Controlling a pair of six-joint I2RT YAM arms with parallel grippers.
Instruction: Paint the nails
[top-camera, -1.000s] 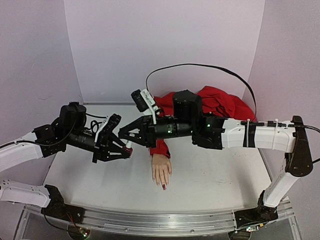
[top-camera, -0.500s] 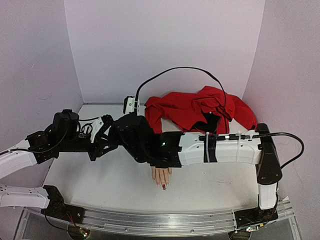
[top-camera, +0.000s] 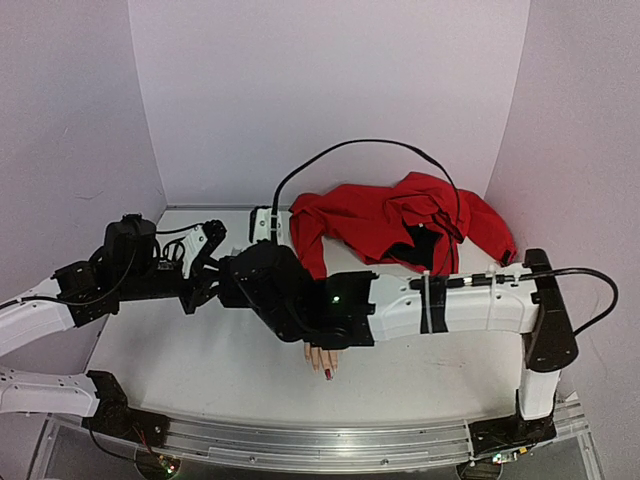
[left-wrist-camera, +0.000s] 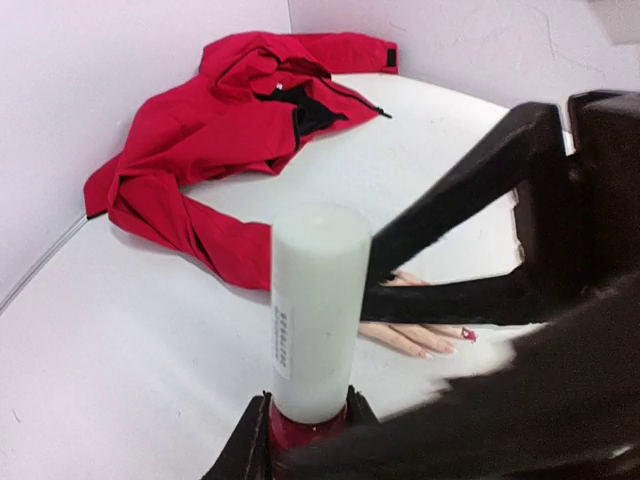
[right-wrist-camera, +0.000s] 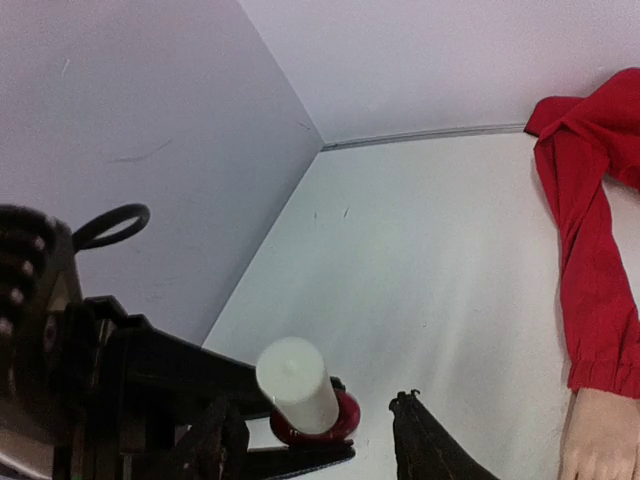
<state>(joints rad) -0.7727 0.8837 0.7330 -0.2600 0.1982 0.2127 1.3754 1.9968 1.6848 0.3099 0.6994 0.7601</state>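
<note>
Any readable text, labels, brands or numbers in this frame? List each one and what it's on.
Small dark print running lengthwise on the white cap of the polish bottle: too small and blurred to read.
No other text, brand, number or sign shows in any view.

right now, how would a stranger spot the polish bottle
Start at the red jacket at the back of the table, then look left to the left gripper. Clamped in it is the polish bottle: a tall white cap on a small dark-red base, bright against the black fingers.
</note>
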